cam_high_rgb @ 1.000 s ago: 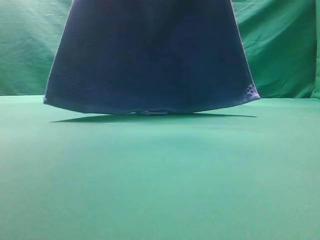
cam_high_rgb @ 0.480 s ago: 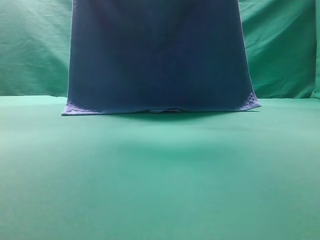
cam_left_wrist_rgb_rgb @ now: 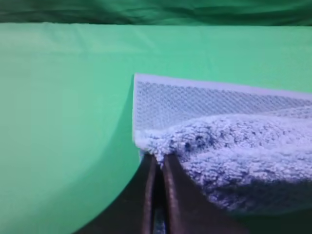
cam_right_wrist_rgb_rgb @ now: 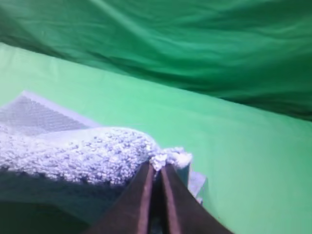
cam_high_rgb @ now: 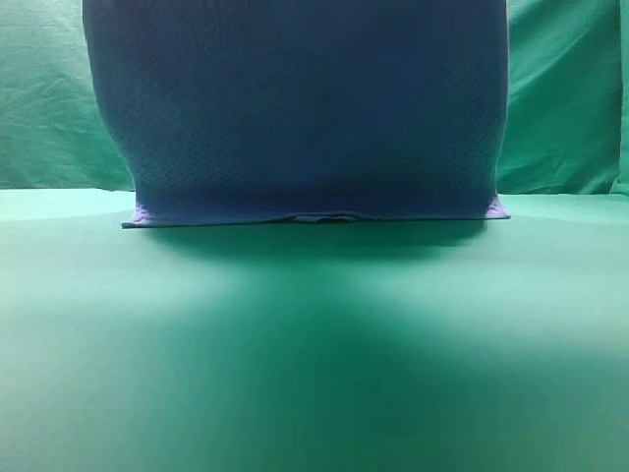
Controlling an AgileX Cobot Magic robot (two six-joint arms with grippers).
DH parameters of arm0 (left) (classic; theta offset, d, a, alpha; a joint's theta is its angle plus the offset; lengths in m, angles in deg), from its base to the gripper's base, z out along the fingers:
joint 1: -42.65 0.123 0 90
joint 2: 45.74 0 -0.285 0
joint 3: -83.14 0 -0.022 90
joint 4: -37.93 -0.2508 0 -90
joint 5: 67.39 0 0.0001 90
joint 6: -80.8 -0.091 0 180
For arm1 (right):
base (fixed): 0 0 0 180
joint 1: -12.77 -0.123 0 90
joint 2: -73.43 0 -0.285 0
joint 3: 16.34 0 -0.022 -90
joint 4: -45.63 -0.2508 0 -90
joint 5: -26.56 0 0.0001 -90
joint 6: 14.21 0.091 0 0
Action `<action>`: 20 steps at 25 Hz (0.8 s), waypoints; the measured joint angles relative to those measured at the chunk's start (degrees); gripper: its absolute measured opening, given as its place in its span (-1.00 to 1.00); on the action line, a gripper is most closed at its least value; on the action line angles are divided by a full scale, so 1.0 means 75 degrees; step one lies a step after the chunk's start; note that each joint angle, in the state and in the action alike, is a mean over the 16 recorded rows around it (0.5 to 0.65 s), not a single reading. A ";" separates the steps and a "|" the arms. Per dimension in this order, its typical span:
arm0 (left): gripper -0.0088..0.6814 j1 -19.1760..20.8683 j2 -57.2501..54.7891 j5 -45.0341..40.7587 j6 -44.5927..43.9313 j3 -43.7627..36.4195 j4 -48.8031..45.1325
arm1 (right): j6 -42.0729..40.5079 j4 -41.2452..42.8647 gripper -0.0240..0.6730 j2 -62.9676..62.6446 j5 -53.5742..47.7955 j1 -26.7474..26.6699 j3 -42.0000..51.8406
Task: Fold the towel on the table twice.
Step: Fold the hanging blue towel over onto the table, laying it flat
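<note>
Hanging like a curtain, the towel (cam_high_rgb: 305, 108) is pinched by its corners in the left gripper (cam_left_wrist_rgb_rgb: 157, 158) and right gripper (cam_right_wrist_rgb_rgb: 157, 168), bottom edge resting on the table (cam_high_rgb: 314, 374). If either corner slips, the fold could land crooked.

towel (cam_high_rgb: 305, 108): one
table (cam_high_rgb: 314, 354): one
backdrop cloth (cam_high_rgb: 565, 98): one
left gripper (cam_left_wrist_rgb_rgb: 157, 163): one
right gripper (cam_right_wrist_rgb_rgb: 157, 170): one
grippers, total: two
</note>
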 joint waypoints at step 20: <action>-0.97 0.0000 0.3020 -0.0464 -0.1516 -0.3465 0.1783 | 0.0124 -0.0189 -0.93 -0.3701 0.0654 -0.0332 0.4751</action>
